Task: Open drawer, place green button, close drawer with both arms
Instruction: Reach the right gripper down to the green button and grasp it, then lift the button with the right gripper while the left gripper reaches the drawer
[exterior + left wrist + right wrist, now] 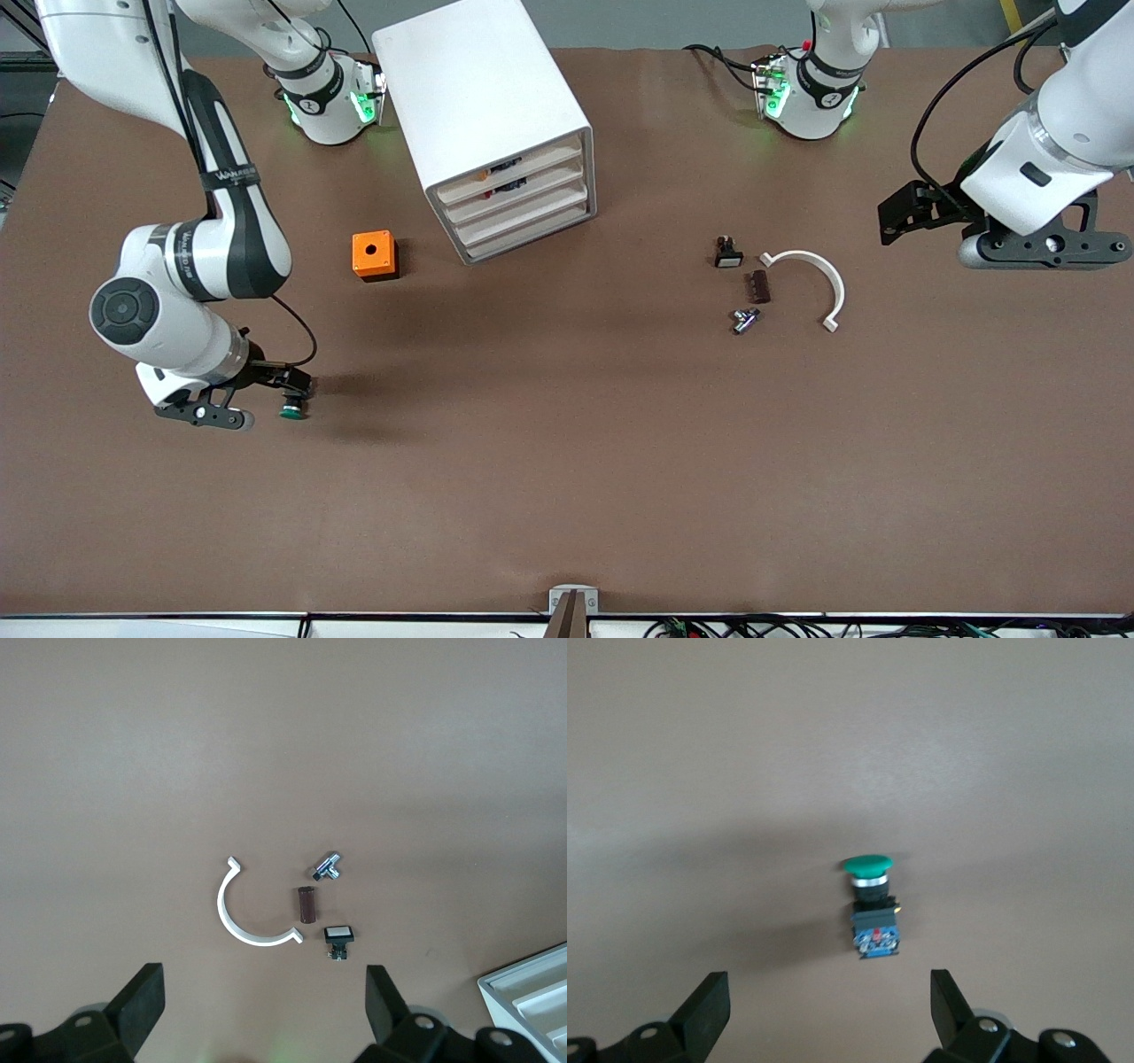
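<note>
Button point(872, 904) lies on its side on the brown desk point(567, 461), just ahead of my right gripper point(828, 1014), centred between its spread, empty fingers point(707, 1005). Left gripper point(266, 1014) hangs over the left arm's end of the desk, fingers wide apart. Cabinet point(487, 115) drawers all closed, including the lower drawer point(523, 221).

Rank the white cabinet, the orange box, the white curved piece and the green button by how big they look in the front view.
1. white cabinet
2. white curved piece
3. orange box, close to the curved piece, whose thin arc spans more
4. green button, partly hidden by the right hand
</note>
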Controlling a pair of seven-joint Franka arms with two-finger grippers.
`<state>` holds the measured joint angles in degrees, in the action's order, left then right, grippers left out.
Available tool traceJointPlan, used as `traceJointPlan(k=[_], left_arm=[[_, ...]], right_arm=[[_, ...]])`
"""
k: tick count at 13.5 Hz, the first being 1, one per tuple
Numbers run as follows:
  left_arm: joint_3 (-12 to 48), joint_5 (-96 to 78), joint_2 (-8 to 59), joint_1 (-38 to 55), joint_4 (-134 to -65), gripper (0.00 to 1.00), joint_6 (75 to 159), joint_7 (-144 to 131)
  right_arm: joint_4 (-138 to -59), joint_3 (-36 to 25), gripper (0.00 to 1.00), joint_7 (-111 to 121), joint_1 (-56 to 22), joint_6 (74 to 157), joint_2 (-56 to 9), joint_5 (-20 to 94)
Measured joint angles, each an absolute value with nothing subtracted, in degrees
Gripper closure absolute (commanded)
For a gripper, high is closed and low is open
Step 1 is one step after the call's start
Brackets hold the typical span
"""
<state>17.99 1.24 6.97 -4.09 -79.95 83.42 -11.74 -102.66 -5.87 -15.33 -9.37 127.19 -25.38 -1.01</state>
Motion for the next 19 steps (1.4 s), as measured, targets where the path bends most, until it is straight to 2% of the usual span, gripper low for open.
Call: traceJointPlan(k=[6, 9, 12, 19], left_arm=[[17.9, 1.2, 9.1, -4.3, -80.4, 0.0, 83.3, -11.7], [17.7, 1.2, 14.7, -5.0, -80.5, 0.0, 83.7, -11.7], [18.2, 1.2, 20.6, -3.9, -80.5, 0.0, 87.5, -12.9], [18.9, 1.1, 30.4, 11.0, -80.4, 0.0, 97.4, -49.2]], right_arm=[[-102.6, -5.9, 0.0, -12.9, -7.8, 133.7, -31.8, -1.1], [-102.6, -5.9, 0.0, -12.9, -7.6, 134.0, -33.9, -1.1], [-102.6, -5.9, 0.0, -12.9, -7.5, 134.0, -34.9, -1.1], [-102.6, -5.9, 0.0, -12.8, -7.2, 134.0, -36.6, -1.1]])
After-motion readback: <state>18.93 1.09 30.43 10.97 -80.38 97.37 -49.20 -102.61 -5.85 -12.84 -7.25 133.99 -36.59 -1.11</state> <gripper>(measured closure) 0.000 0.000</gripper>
